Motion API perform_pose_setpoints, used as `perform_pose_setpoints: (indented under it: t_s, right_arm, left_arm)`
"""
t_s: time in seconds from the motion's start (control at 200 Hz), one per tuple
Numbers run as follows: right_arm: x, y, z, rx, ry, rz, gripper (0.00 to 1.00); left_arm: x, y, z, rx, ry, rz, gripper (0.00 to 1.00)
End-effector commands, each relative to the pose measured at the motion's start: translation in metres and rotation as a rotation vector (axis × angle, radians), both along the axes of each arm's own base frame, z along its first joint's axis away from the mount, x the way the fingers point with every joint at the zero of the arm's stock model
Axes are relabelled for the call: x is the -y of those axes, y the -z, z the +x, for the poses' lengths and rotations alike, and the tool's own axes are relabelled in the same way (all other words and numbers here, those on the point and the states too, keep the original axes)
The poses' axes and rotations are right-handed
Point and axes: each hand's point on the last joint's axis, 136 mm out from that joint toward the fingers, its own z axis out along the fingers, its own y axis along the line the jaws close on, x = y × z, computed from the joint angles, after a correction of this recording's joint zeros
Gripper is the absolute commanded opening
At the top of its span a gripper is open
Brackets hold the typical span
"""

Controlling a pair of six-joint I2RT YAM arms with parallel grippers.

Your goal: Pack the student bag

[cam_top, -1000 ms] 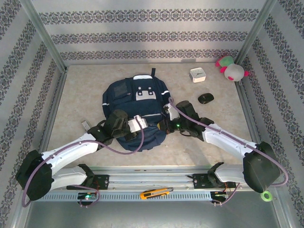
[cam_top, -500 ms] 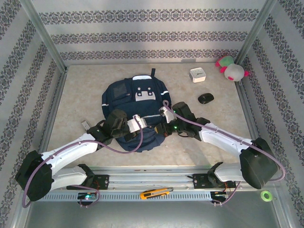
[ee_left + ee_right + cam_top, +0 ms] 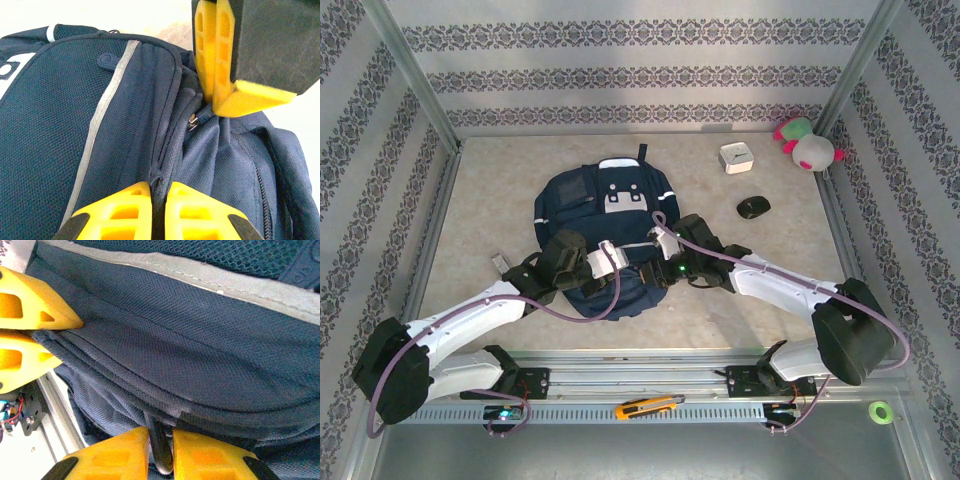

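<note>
The student bag [image 3: 605,200], navy with grey reflective stripes, lies flat in the middle of the table. Both grippers meet at its near end. My left gripper [image 3: 159,200] is shut on a fold of the bag's zipper seam [image 3: 161,165]. Just beyond it a metal zipper slider [image 3: 192,120] sits below the fingers [image 3: 207,55] of my right gripper. My right gripper [image 3: 161,445] has a dark zipper pull [image 3: 159,440] between its open yellow fingers, under the bag's curved seam. The left gripper's fingers [image 3: 30,305] clamp the seam at that view's left edge.
A white box [image 3: 736,158], a black mouse [image 3: 753,207] and a pink-and-green plush toy [image 3: 807,145] lie at the back right. A small object [image 3: 500,263] lies left of the bag. An orange utility knife [image 3: 647,407] and a green tape roll [image 3: 879,411] rest by the near rail.
My right arm has swung left along the bag's near end, closer to the left gripper, opening at the zipper pull. The left arm has stayed put, still gripping the seam.
</note>
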Motion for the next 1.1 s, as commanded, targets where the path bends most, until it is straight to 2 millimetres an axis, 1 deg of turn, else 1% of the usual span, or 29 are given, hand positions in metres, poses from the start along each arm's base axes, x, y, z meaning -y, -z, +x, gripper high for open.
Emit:
perform_pose_setpoints:
  t_s: [0.0, 0.11, 0.18, 0.245, 0.265, 0.33, 0.35, 0.45, 0.56, 0.64, 0.734, 0.814, 0.929, 0.974, 1.009, 1.054, 1.094]
  right_arm:
    - [-0.014, -0.015, 0.014, 0.061, 0.003, 0.029, 0.21]
    - [-0.017, -0.012, 0.015, 0.060, 0.003, 0.017, 0.22]
    - [-0.015, -0.010, 0.019, 0.064, 0.026, -0.001, 0.23]
    - [-0.012, -0.008, 0.023, 0.072, 0.044, -0.018, 0.22]
    - [-0.012, -0.008, 0.024, 0.074, 0.049, -0.021, 0.19]
    - [-0.009, -0.007, 0.026, 0.077, 0.064, -0.033, 0.01]
    - [-0.007, -0.007, 0.027, 0.078, 0.073, -0.039, 0.00]
    - [0.009, -0.007, 0.030, 0.070, 0.123, -0.045, 0.00]
    - [0.040, -0.003, 0.037, 0.045, 0.208, -0.039, 0.00]
    - [0.061, -0.005, 0.042, 0.040, 0.257, -0.032, 0.00]
    - [0.073, -0.008, 0.045, 0.047, 0.276, -0.025, 0.00]
    - [0.073, -0.010, 0.047, 0.046, 0.267, -0.015, 0.00]
    - [0.061, -0.016, 0.046, 0.048, 0.226, 0.024, 0.00]
    - [0.056, -0.019, 0.045, 0.052, 0.212, 0.030, 0.00]
    - [0.052, -0.020, 0.043, 0.057, 0.201, 0.032, 0.00]
    - [0.047, -0.023, 0.040, 0.065, 0.187, 0.037, 0.00]
    - [0.044, -0.024, 0.038, 0.070, 0.178, 0.040, 0.00]
  left_arm:
    - [0.017, -0.036, -0.007, 0.038, 0.068, -0.138, 0.08]
    - [0.017, -0.036, -0.008, 0.039, 0.069, -0.142, 0.08]
    - [0.016, -0.038, -0.009, 0.042, 0.068, -0.148, 0.08]
    - [0.017, -0.039, -0.010, 0.044, 0.072, -0.155, 0.08]
    - [0.016, -0.039, -0.010, 0.046, 0.070, -0.155, 0.08]
    - [0.015, -0.039, -0.010, 0.048, 0.067, -0.151, 0.08]
    - [0.014, -0.038, -0.010, 0.049, 0.061, -0.147, 0.08]
    - [0.005, -0.031, -0.009, 0.046, 0.029, -0.104, 0.07]
    - [-0.005, -0.024, -0.013, 0.029, 0.010, -0.075, 0.07]
    - [-0.013, -0.022, -0.015, 0.028, -0.011, -0.062, 0.07]
    - [-0.021, -0.020, -0.017, 0.029, -0.032, -0.041, 0.07]
    - [-0.026, -0.018, -0.018, 0.022, -0.044, -0.023, 0.08]
    - [-0.026, -0.016, -0.021, 0.004, -0.041, -0.017, 0.10]
    - [-0.025, -0.018, -0.021, 0.001, -0.036, -0.027, 0.15]
    - [-0.023, -0.019, -0.021, -0.002, -0.034, -0.039, 0.23]
    - [-0.018, -0.023, -0.021, -0.008, -0.022, -0.067, 0.41]
    - [-0.013, -0.028, -0.021, -0.012, -0.017, -0.097, 0.61]
